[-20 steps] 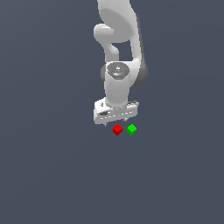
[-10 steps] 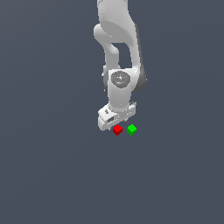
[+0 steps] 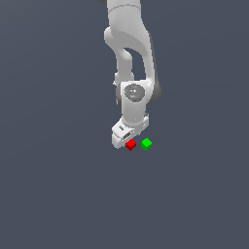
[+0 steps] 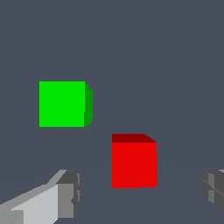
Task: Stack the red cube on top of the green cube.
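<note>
The red cube [image 3: 130,145] sits on the dark grey floor, with the green cube [image 3: 146,144] just beside it toward the exterior view's right, a small gap between them. My white gripper [image 3: 127,139] is low over the red cube and partly covers it. In the wrist view the red cube [image 4: 134,162] lies between my two grey fingertips [image 4: 70,192], which stand wide apart and do not touch it. The green cube [image 4: 63,104] sits apart from it, outside the fingers. The gripper [image 4: 142,190] is open and empty.
The plain dark grey floor [image 3: 58,194] spreads all around the cubes. The white arm [image 3: 131,53] rises behind the gripper toward the top of the exterior view.
The gripper has come down toward the red cube and turned at the wrist. Both cubes have stayed where they were.
</note>
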`<move>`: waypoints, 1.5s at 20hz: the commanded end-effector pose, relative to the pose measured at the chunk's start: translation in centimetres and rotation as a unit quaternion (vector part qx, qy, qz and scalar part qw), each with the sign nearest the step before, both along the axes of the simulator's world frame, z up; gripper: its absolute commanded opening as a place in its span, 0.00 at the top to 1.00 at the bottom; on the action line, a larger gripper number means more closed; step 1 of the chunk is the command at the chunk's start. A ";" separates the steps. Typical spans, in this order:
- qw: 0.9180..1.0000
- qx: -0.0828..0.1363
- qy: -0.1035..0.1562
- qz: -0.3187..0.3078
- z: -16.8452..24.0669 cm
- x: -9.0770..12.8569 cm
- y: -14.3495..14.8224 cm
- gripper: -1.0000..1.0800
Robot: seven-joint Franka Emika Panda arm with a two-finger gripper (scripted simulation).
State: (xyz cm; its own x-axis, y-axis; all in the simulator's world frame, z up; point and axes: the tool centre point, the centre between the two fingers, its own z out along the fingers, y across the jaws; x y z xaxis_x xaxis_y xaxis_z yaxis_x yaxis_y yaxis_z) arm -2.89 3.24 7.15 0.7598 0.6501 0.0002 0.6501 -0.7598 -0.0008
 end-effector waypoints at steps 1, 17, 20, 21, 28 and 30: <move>1.000 0.000 0.000 0.010 -0.2 -0.1 0.0 0.04; 1.000 0.000 0.000 0.007 -1.8 -0.1 0.0 0.04; 1.000 0.000 0.000 0.007 -3.3 -0.2 0.0 0.04; 1.000 0.000 0.000 0.007 -3.8 -0.2 0.0 0.04; 1.000 0.000 0.000 0.006 -5.2 -0.1 0.0 0.04; 1.000 0.000 0.000 0.006 -5.2 -0.1 0.0 1.00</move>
